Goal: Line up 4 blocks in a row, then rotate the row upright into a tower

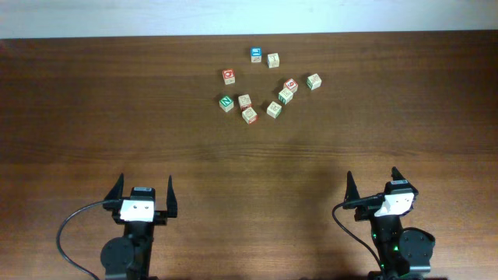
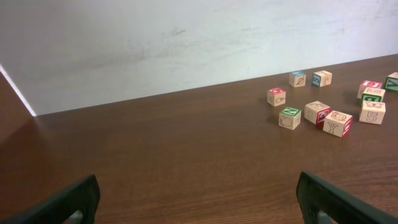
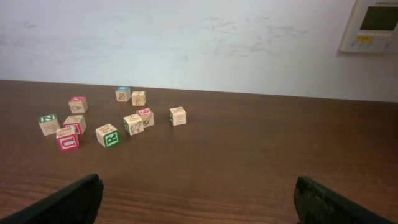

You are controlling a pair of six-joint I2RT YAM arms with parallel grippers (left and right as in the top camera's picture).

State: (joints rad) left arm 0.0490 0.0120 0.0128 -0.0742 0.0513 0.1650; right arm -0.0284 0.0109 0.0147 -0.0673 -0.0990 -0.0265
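Overhead: blocks [image 1: 249, 115] clustered toward table [image 1: 93, 117] far edge; left fingers [image 1: 118, 188], right fingers [image 1: 350, 187] spread, empty.

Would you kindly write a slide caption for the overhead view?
Ten alphabet blocks scattered on the table; left hand and right hand open, clear of them.

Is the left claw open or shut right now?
Open. The left claw has its fingers spread wide apart, with nothing held between them.
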